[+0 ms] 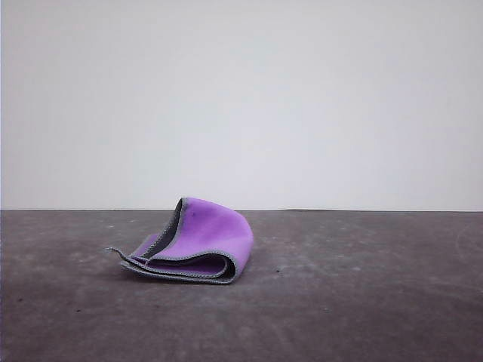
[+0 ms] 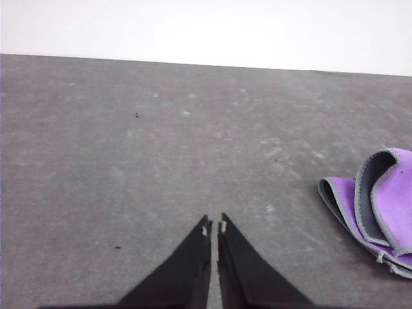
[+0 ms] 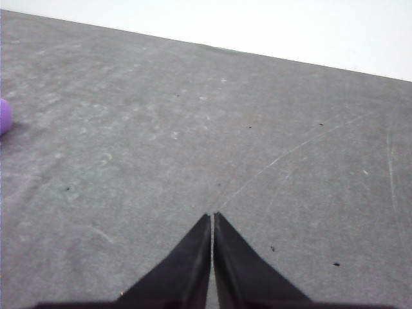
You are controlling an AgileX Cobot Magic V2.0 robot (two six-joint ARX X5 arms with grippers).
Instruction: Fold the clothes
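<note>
Cloth (image 1: 198,243) sits bunched in a loose, uneven fold on my table (image 1: 362,302), purple face out, off to the right of my left gripper (image 2: 214,226) and well left of my right gripper (image 3: 213,215). Both have their jaws pressed together, empty. I judge folding not yet begun; flattening and squaring remain

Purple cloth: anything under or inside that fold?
The cloth lies loosely bunched on the table. Between its layers only its own purple face and grey edging show. The inner pocket is shadowed, so anything deep inside or underneath is hidden. Both grippers are apart from it.
</note>
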